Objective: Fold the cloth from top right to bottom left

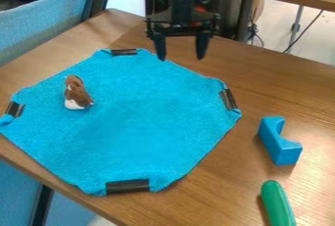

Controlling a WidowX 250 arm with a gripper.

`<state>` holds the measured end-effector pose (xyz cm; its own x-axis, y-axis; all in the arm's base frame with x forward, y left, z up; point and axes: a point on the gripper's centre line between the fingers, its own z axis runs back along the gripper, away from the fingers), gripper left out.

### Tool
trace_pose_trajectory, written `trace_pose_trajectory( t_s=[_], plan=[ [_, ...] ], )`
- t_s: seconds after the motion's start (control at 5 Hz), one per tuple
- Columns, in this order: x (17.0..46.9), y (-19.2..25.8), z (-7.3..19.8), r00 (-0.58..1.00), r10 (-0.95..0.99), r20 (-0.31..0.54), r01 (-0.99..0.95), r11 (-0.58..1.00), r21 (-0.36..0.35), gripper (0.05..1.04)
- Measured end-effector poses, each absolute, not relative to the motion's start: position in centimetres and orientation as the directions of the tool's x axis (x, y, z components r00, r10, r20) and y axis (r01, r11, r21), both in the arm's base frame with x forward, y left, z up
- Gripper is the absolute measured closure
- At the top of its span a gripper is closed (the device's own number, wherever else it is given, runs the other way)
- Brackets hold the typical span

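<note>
Lying flat and unfolded on the wooden table (pixel 281 85), your turquoise cloth (pixel 144 122) sits as a diamond, corners left, top, bottom, right. Far left, that corner carries a dark strip (pixel 14 108). Next over, a brown-and-white plush toy (pixel 77 94) rests on the cloth's upper-left part. Watch it: your fold could land on it or drag it.

Mid-view: another dark band (pixel 124 52) at the top corner, a wider black band (pixel 128 186) at the bottom one. Just right of the top corner hangs your gripper (pixel 181 58), fingers well apart, nothing between them. In view, its left fingertip overlaps the upper-right edge and its right one sits just outside. Height above cloth: can't tell.

Key relation: most of the cloth lies below and left of the jaws. The upper-right edge slants down-right from beside them to the right corner, marked by a black strip (pixel 227 99), while the fingertips line up roughly across the view. So you'd likely turn the jaws to straddle that edge, lower, close, then pull down-left. If you want the right corner instead, shift down-right first.

Farther right, off the cloth: blue notched block (pixel 281 150), then green cucumber-shaped toy (pixel 278 203) near the bottom. Both look clear of your pull.
</note>
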<state>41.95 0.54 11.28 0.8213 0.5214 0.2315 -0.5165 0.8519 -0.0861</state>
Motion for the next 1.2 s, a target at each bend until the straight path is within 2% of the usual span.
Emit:
trace_pose_trajectory(
  t_s=[0.2, 0.6, 0.8, 1.0, 1.2],
  plan=[
    [42.7, -2.2, 9.8, 0.807, 0.523, 0.275, -0.528, 0.847, -0.061, 0.084],
    [43.4, -5.8, 9.1, 0.778, 0.552, 0.301, -0.563, 0.825, -0.057, 0.084],
    [43.4, -7.1, 7.7, 0.782, 0.537, 0.318, -0.558, 0.829, -0.027, 0.084],
    [43.8, -6.9, 5.7, 0.778, 0.525, 0.344, -0.563, 0.827, 0.011, 0.088],
    [43.8, -6.3, 4.7, 0.77, 0.517, 0.374, -0.566, 0.824, 0.026, 0.166]
  ],
)
